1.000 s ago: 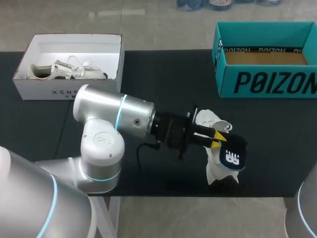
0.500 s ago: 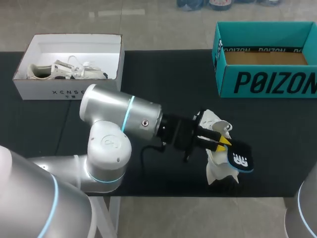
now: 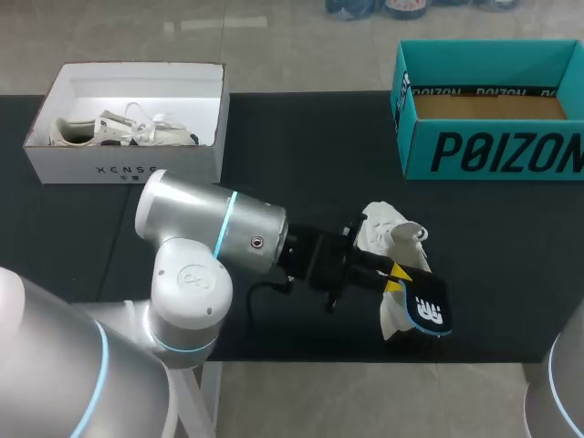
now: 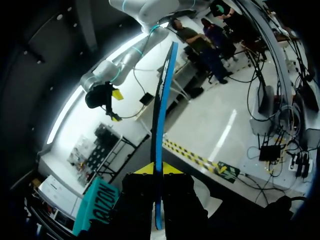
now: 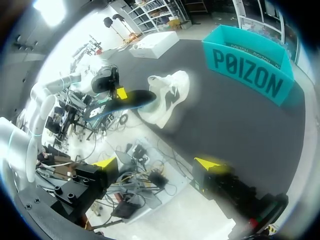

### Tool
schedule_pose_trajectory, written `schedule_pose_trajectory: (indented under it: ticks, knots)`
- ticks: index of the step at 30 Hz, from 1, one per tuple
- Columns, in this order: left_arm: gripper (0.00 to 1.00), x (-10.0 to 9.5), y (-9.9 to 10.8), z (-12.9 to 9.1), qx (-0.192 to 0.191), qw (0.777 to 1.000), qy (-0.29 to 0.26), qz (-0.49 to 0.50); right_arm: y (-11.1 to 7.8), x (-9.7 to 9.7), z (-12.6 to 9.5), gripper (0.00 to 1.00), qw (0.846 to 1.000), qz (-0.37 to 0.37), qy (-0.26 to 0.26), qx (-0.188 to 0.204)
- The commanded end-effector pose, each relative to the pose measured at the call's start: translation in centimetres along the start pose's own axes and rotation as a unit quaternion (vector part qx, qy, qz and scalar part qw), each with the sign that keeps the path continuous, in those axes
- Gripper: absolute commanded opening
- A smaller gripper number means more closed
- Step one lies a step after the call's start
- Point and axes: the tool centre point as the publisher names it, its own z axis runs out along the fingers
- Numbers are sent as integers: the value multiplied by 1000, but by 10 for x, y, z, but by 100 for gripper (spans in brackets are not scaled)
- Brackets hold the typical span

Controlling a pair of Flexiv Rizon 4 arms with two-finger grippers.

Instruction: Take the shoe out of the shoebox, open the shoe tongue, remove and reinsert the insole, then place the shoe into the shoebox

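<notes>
L gripper (image 3: 394,271) is clamped tight on 1 dark insole (image 3: 427,308), which sits edge-on btwn its 2 yellow tips in the wrist view. 1 white sneaker (image 3: 383,228) is just beside and below those tips on the black table (image 3: 301,146). Further out are 2 shoeboxes: a teal shoebox (image 3: 484,151), open, beyond the gripper toward the table's far edge, and a white shoebox (image 3: 128,169) well apart, back past the arm, w/ a 2nd pale sneaker (image 3: 119,130) inside. R gripper (image 5: 157,162) is spread wide w/ nothing in it, well apart from the sneaker and off the table's near edge.
</notes>
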Motion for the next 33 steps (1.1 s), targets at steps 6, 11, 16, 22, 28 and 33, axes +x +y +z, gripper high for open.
schedule_pose_trajectory:
  ticks: [6, 11, 16, 22, 28, 33]
  knots:
    - [0, 9, 17, 14, 2, 1000, -10, 27, -9, 8, 0, 100, 993, 0, -69, -96]
    - [0, 12, 20, 19, 10, 999, -14, 27, -9, 8, 0, 100, 993, 0, -69, -96]
    - [0, 11, 19, 22, 10, 999, -11, 35, -9, 8, 0, 100, 993, 0, -69, -96]
    - [0, 19, 30, 19, -6, 999, -2, 41, -9, 8, 0, 100, 993, 0, -69, -96]
    - [0, 24, 46, 15, -22, 999, 4, 45, -9, 8, 0, 100, 993, 0, -69, -96]
    - [0, 23, 60, 11, -35, 998, 3, 49, -9, 8, 0, 100, 993, 0, -69, -96]
